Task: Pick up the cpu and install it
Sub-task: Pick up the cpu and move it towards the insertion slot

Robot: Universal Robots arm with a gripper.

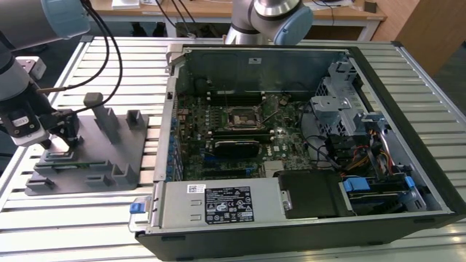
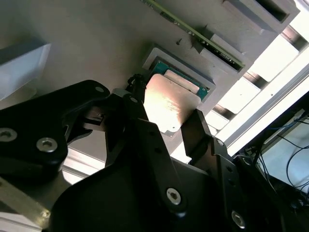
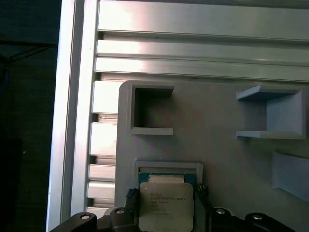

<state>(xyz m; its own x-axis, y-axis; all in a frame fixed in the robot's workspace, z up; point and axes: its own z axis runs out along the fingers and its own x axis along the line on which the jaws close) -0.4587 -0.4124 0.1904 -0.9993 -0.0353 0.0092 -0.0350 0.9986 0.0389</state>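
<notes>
Cpu partly out of your sight

In the first wrist view the cpu point(image 3: 166, 207) runs off the picture's edge, so you lose one side. In the second wrist view the gripper point(image 2: 166, 110) covers two of its corners. In the exterior view it is a bright patch between the fingers, over the grey tray point(image 1: 102, 183).

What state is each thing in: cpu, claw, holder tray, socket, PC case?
claw, shut on the cpu
cpu, gripped on two edges, low over the holder tray
holder tray, lying flat, its pocket under the claw
socket, no silvery chip visible in it
PC case, on its side, panel off, motherboard exposed
</notes>
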